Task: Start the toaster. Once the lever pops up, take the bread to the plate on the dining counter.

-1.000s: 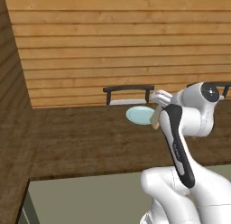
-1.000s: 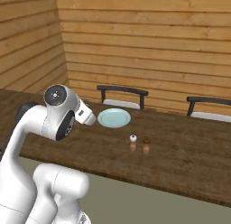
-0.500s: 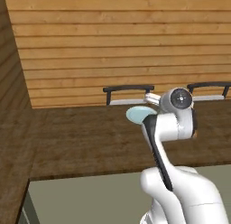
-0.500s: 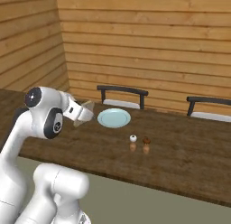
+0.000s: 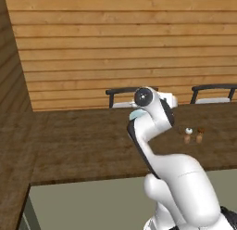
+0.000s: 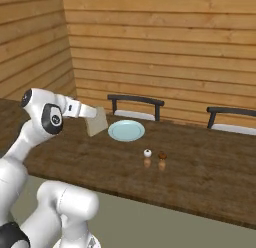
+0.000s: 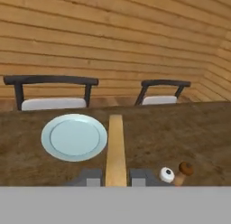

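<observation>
**Op 1:** Tan slice of bread [image 7: 116, 148] sits edge-on between my fingers [image 7: 90, 177] in the hand view. I read the gripper [image 6: 95, 117] as clamped on it.

**Op 2:** Same from the right base view: the bread hangs tilted off the end of the hand, above the dining counter [image 6: 200, 177] and apart from it.

**Op 1:** And the plate [image 6: 126, 130]?

**Op 2:** Pale, flat on the dark wood, just beside the slice, in front of a dark chair [image 6: 135, 106]. In my left base view most of it is behind the arm.

**Op 1:** I also have two small shakers [image 6: 155, 159] on the counter, one white-topped, one brown-topped, near the plate but not touching it.

**Op 2:** Second chair [image 5: 214, 93] stands further along.
</observation>
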{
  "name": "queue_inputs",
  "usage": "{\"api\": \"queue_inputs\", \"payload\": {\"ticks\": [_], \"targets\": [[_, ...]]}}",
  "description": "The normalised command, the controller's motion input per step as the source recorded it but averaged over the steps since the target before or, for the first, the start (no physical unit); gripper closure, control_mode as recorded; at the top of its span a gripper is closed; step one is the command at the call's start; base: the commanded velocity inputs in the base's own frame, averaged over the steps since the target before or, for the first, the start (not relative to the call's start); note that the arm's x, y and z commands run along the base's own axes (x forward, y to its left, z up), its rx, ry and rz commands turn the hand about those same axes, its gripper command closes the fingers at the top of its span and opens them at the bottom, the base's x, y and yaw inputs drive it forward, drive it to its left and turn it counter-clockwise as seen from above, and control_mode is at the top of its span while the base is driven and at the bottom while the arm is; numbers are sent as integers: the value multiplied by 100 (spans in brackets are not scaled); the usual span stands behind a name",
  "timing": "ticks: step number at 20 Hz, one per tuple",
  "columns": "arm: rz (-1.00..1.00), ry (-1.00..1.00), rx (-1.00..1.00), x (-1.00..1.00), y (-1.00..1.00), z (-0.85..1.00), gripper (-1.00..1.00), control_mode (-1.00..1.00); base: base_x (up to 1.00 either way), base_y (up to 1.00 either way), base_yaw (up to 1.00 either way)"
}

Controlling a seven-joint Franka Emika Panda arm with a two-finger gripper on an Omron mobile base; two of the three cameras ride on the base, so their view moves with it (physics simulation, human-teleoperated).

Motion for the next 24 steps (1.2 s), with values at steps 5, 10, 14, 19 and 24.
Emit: {"api": "queue_inputs", "payload": {"ticks": [5, 10, 14, 19, 24], "targets": [[0, 24, -21, 58, 23, 6, 100, -100, 0, 0, 0], [0, 0, -14, 50, 0, -3, 100, -100, 0, 0, 0], [0, 0, -9, 58, 0, -13, 100, -100, 0, 0, 0], [0, 4, -6, 55, -3, -16, 100, -100, 0, 0, 0], [0, 9, -2, 37, -28, -33, 100, -100, 0, 0, 0]]}}
